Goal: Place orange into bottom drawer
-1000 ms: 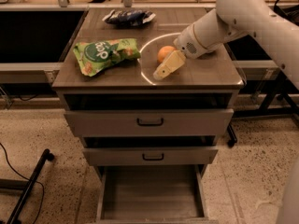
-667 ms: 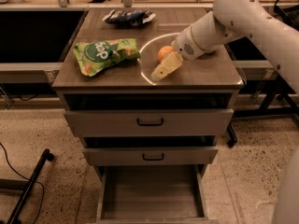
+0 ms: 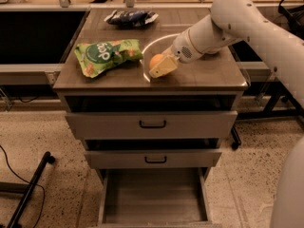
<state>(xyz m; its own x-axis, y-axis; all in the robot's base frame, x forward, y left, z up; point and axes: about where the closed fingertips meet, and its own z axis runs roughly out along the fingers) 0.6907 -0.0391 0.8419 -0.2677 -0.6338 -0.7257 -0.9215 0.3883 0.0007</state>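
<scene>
The gripper (image 3: 164, 66) is held low over the wooden surface (image 3: 209, 75) of a cabinet, carried by a white arm (image 3: 247, 23) that reaches in from the right. The orange (image 3: 155, 61) is seen right against the left side of the jaws, within the thin rim of a bowl (image 3: 144, 66). Whether the jaws are closed on the orange, or how far they are parted, cannot be told. A green snack bag (image 3: 105, 54) is laid on the surface further left of the jaws, and a dark packet (image 3: 130, 17) is placed beyond them towards the back edge. The bottom drawer (image 3: 152, 196) is pulled out well below the jaws, under two shallower drawers (image 3: 152, 124).
</scene>
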